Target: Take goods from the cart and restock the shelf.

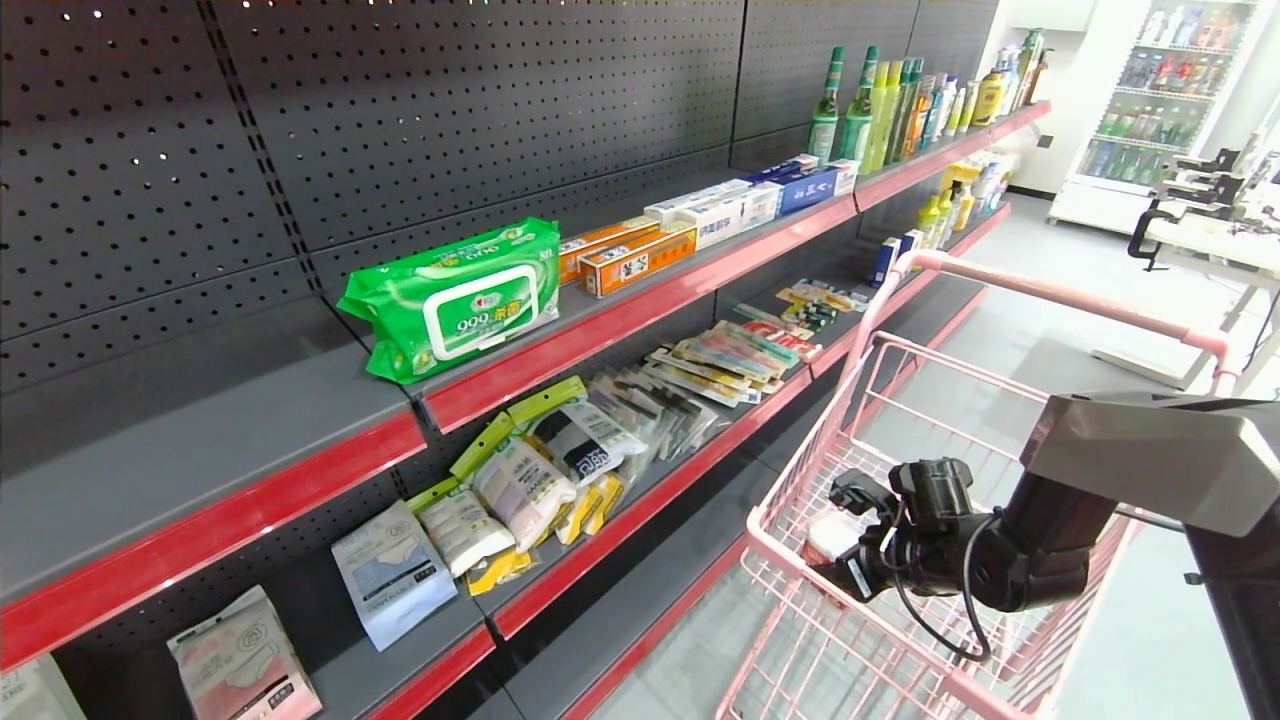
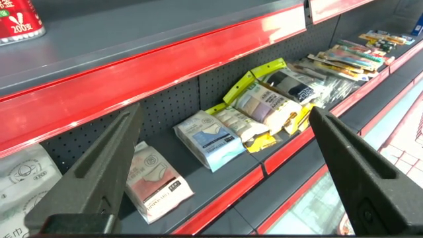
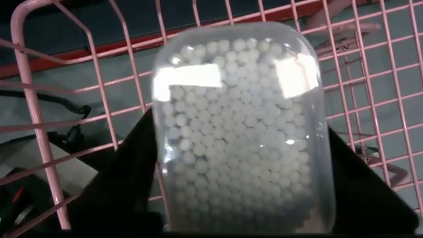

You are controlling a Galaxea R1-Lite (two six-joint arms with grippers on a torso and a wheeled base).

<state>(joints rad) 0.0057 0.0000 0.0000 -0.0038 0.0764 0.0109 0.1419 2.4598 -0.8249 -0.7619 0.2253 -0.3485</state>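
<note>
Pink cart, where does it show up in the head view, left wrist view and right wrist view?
Head view: the pink cart stands lower right beside the shelves, right gripper inside it.
Left wrist view: faint pink wires past the lower shelf's end, likely the cart.
Right wrist view: its wire wall behind the clear jar of white beads that the gripper holds.
Shared landmark: the red shelf edge.

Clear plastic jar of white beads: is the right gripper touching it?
Touching. The right wrist view shows the clear plastic jar of white beads clamped between the right gripper's black fingers, no gap either side.
</note>
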